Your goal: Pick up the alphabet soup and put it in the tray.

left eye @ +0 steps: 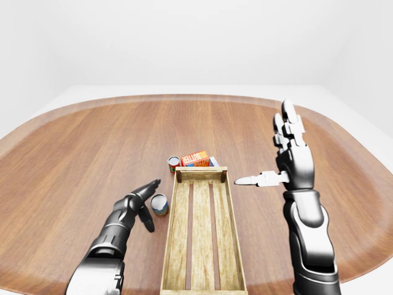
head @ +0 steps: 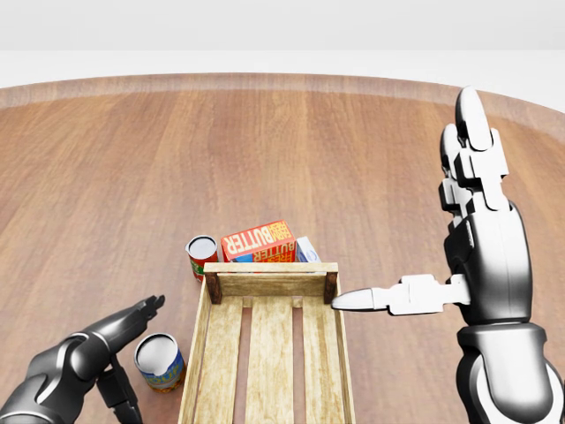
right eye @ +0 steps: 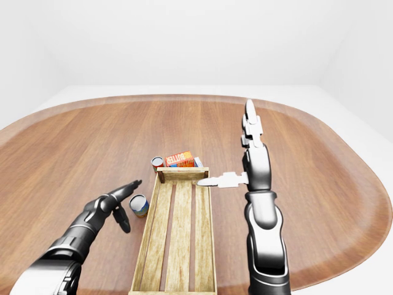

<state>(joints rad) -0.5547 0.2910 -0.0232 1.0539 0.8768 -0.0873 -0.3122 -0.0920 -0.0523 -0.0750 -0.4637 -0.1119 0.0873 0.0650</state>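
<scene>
Beside the tray's (head: 198, 340) left wall, the alphabet soup (head: 160, 361) stands upright on the surface (head: 106, 177). It is flanked by the open fingers (head: 141, 311) of the left hand (head: 110, 349), seemingly for grasping. The right hand (head: 481, 256) is held spread, idle.

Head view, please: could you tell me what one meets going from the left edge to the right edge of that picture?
Left hand → blue-labelled can → red-labelled can → butter box → wooden tray → right hand.
</scene>
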